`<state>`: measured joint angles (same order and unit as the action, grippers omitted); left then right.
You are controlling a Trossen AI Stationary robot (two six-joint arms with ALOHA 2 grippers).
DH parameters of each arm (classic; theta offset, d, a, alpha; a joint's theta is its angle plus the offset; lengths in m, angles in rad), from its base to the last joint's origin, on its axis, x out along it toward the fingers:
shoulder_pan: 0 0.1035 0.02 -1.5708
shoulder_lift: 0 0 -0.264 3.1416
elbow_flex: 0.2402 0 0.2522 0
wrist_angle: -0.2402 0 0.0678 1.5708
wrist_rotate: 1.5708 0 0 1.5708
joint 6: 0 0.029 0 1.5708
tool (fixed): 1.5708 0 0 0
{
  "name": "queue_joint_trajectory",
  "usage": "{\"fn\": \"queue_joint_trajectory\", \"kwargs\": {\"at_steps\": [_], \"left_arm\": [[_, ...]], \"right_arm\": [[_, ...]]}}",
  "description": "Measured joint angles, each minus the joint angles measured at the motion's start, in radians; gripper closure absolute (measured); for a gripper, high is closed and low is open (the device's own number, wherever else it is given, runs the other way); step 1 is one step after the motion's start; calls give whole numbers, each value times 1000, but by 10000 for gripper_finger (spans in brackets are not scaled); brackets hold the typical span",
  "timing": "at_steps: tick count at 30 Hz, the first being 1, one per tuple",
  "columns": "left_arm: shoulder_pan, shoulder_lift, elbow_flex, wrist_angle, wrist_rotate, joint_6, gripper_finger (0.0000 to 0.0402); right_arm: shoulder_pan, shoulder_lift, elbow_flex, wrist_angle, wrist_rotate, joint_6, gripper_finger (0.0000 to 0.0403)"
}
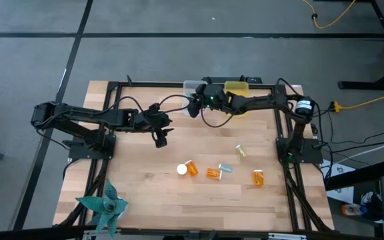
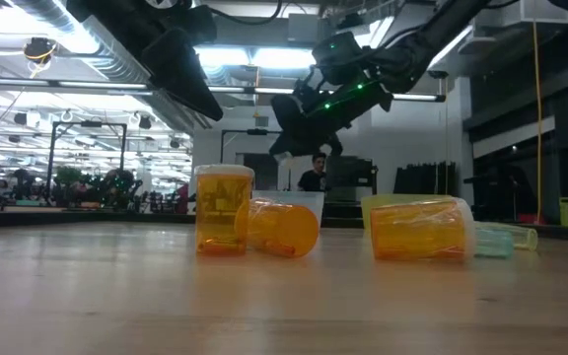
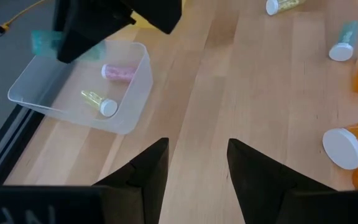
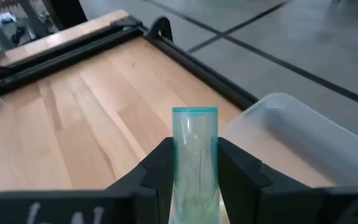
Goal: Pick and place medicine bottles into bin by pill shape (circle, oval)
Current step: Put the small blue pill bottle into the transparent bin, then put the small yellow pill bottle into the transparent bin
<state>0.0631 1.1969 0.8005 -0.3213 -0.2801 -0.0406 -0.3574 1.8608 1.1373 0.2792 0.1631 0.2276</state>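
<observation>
My right gripper is shut on a small teal vial, held in the air beside the clear bin at the table's far edge. The clear bin holds a pink vial and a yellow-green vial with a white cap. My left gripper is open and empty above bare table, left of centre. Four amber bottles, a teal vial and a pale green vial are on the table. My right gripper pinches the teal vial's body between its two fingers. The vial lies along the fingers, and its far end sticks out past the fingertips. It is lifted clear of the table and the bin.
A yellow bin stands right of the clear bin at the far edge. A teal paper pinwheel sits at the near left corner. Black frame rails run along the table's sides. In the low view the amber bottles stand and lie close together.
</observation>
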Motion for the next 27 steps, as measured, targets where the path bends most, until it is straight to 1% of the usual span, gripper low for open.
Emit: {"fn": "queue_joint_trajectory", "kwargs": {"at_steps": [7,19,22,24,27], "left_arm": [[0,0,0,0,0,0,244],[0,0,0,0,0,0,244],[0,0,0,1,0,0,244],[0,0,0,1,0,0,244],[0,0,0,1,0,0,244]], "right_arm": [[-1,-10,3,6,0,-3,271],[-1,-10,3,15,1,-24,273],[-1,-10,3,33,30,-51,272],[-1,-11,3,63,38,-58,267],[-1,-11,41,40,38,-89,250]]}}
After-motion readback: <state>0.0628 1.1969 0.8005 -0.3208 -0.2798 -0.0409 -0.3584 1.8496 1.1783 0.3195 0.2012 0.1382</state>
